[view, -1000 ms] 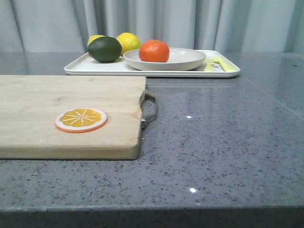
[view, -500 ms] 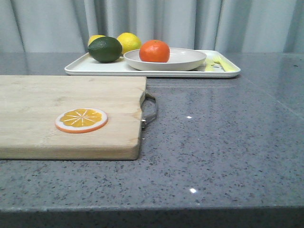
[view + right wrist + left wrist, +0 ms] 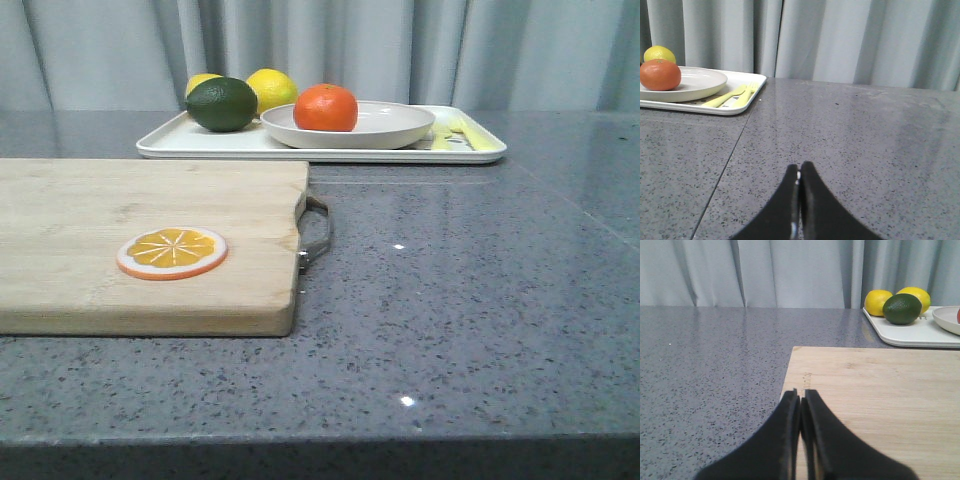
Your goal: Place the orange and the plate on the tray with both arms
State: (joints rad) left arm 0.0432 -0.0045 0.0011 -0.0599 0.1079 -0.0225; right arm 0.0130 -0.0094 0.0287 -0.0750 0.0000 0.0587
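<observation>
The orange (image 3: 325, 107) lies in the off-white plate (image 3: 400, 128), and the plate stands on the white tray (image 3: 200, 144) at the back of the table. The orange (image 3: 660, 75), plate (image 3: 700, 80) and tray (image 3: 747, 102) also show in the right wrist view. My left gripper (image 3: 801, 392) is shut and empty over the near left corner of the wooden cutting board (image 3: 880, 395). My right gripper (image 3: 799, 166) is shut and empty over bare grey table, to the right of the tray. Neither gripper shows in the front view.
A dark green fruit (image 3: 220, 104) and two lemons (image 3: 270, 88) sit on the tray's left part. Yellow cutlery (image 3: 455, 135) lies on its right end. An orange slice disc (image 3: 171, 252) lies on the cutting board (image 3: 150, 230), which has a metal handle (image 3: 316, 232).
</observation>
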